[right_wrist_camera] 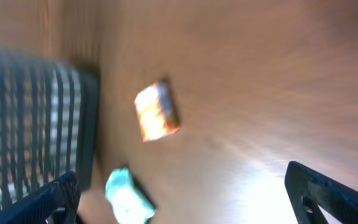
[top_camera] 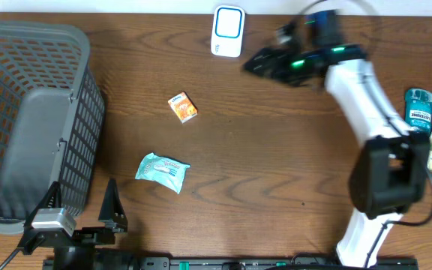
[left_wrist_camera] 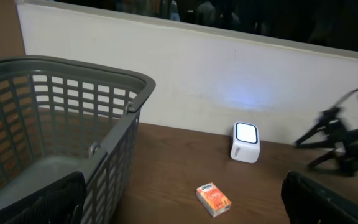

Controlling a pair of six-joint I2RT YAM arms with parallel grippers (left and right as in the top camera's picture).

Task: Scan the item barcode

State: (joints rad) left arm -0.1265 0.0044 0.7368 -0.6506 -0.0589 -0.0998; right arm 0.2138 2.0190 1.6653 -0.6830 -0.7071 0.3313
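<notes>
**Both hands wide open, orange carton loose on the worktop**

The left hand [top_camera: 82,187] sits at the near edge of the brown wooden worktop [top_camera: 276,180], fingers spread wide and holding nothing, beside the grey plastic mesh basket [top_camera: 21,112]. The small orange cardboard carton [top_camera: 183,107] lies flat mid-worktop, touching nothing, between the basket and the white box-shaped scanner [top_camera: 228,31] with its lit face at the far wall. A teal foil pouch [top_camera: 162,171] lies nearer. The right hand [top_camera: 257,66], blurred, hangs near the scanner, fully open and empty. A blue bottle [top_camera: 419,109] lies far right.
</notes>
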